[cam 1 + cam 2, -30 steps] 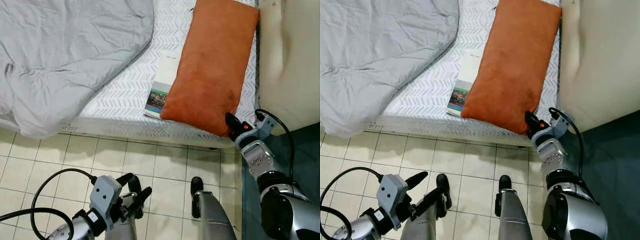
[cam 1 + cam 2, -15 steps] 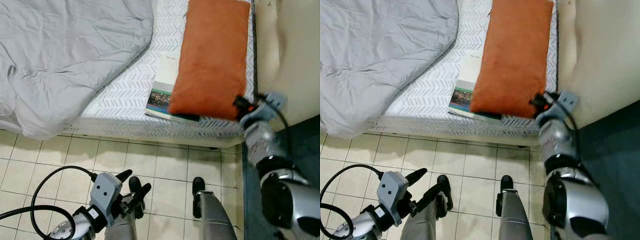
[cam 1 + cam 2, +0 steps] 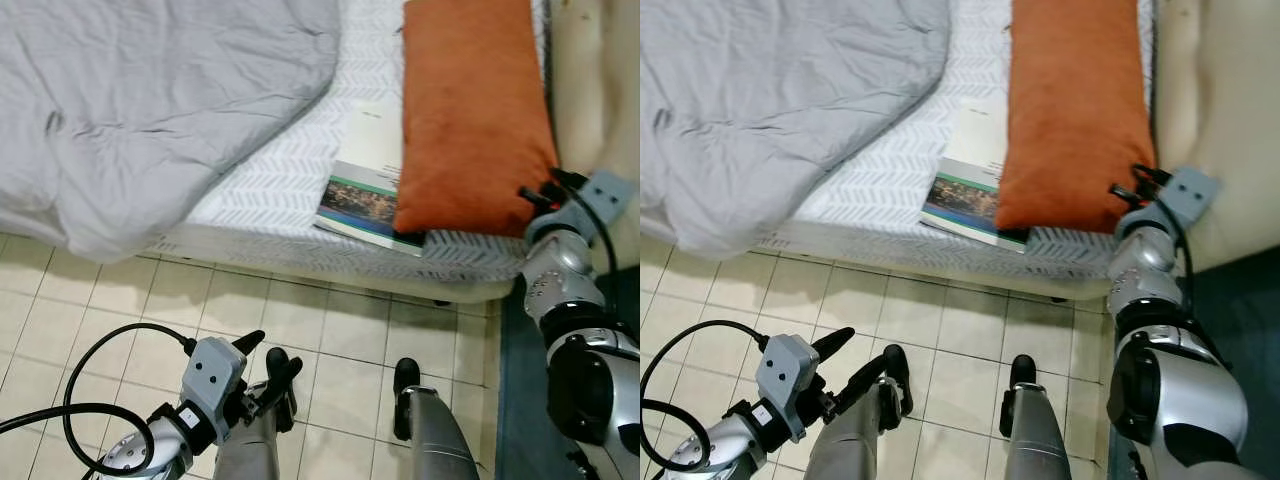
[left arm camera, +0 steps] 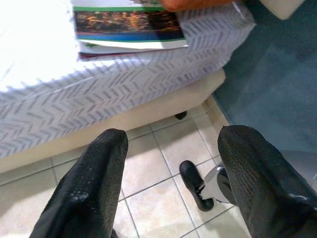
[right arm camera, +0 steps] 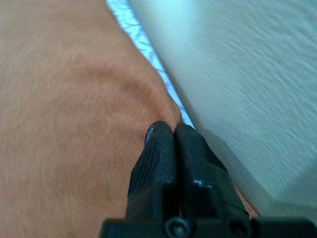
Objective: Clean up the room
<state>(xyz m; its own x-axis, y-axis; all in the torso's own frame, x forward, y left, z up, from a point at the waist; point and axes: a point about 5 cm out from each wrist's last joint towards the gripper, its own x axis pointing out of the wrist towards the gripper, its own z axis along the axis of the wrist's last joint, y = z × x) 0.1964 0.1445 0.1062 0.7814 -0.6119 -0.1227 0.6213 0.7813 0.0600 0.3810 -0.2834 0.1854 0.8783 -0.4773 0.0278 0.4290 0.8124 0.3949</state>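
A bed [image 3: 300, 185] with a white sheet printed in grey chevrons takes up the upper part of the head views, its near edge running above a floor [image 3: 130, 310] of pale square tiles. A large crumpled grey duvet [image 3: 150, 100] covers the bed's left side and hangs over the near edge. On the right side of the bed lies a long orange pillow [image 3: 470, 110], set lengthwise, its near end close to the mattress edge and its right side just beside a cream-coloured wall or headboard panel [image 3: 600, 90]. A dark teal wall shows below that panel, to the right of the tiles. A book or magazine [image 3: 365, 190] with a white upper cover and a colourful picture strip rests flat on the sheet, its right edge tucked under the pillow.

The right end effector [image 5: 168, 148] sits at the pillow's near right corner; its two black fingers are pressed together, touching the orange fabric, and whether any fabric is pinched between them cannot be told. The left end effector [image 4: 168, 168] hangs low over the tiles in front of the bed, its fingers spread apart and holding nothing. The robot's legs and two dark feet [image 3: 405, 375] stand on the tiles below
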